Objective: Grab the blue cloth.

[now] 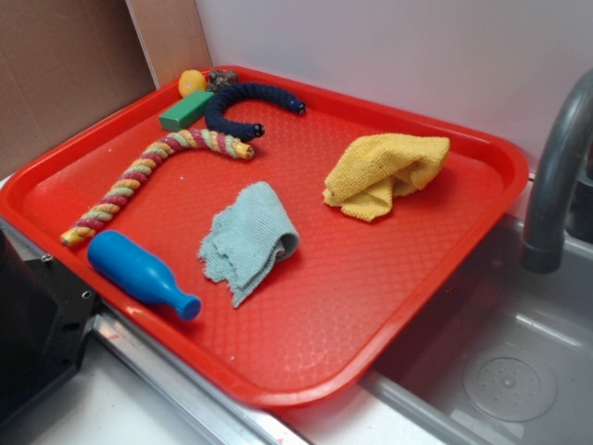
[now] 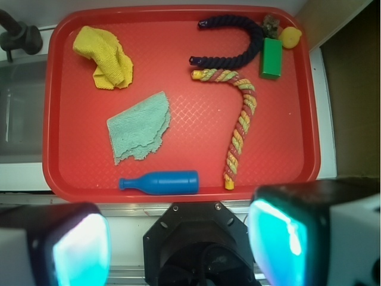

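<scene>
The blue cloth [image 1: 246, 239] is a small pale blue-green knitted rag with frayed edges. It lies crumpled near the middle of the red tray [image 1: 371, 306]. In the wrist view the cloth [image 2: 140, 127] lies flat in the tray's left half. My gripper [image 2: 178, 241] is high above and back from the tray's near edge, over the robot's base. Its jaws are wide apart and hold nothing. Its two teal pads [image 2: 80, 247] fill the bottom corners of the wrist view. The gripper does not show in the exterior view.
On the tray are a yellow terry cloth [image 1: 384, 171], a bright blue plastic bottle [image 1: 139, 271], a multicoloured rope [image 1: 148, 176], a dark blue rope [image 1: 243, 104], a green block [image 1: 185, 110] and a yellow ball [image 1: 192, 82]. A grey faucet [image 1: 554, 176] and sink [image 1: 500, 371] stand at the right.
</scene>
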Available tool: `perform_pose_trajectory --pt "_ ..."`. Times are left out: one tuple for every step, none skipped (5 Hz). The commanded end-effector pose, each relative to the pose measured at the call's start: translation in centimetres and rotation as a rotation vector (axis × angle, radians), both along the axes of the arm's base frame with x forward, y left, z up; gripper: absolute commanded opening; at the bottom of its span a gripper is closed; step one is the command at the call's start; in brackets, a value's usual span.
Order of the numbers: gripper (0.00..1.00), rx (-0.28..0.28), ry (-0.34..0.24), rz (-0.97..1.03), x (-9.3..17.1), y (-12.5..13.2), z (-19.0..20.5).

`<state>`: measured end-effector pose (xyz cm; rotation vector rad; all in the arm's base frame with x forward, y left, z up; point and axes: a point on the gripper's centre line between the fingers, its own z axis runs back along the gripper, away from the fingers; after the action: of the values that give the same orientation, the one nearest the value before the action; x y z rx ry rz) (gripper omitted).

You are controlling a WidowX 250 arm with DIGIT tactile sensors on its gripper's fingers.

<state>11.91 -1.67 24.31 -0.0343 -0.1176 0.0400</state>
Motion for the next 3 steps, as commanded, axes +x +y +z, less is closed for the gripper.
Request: perform_pose_trajectory --pt "1.0 0.0 0.0 0.0 0.0 0.0 0.0" --pt "1.0 0.115 0.005 -0.251 5.0 -5.0 -3.5" --pt "1.0 -0.037 -0.057 -0.501 7.3 -8.6 -7.5"
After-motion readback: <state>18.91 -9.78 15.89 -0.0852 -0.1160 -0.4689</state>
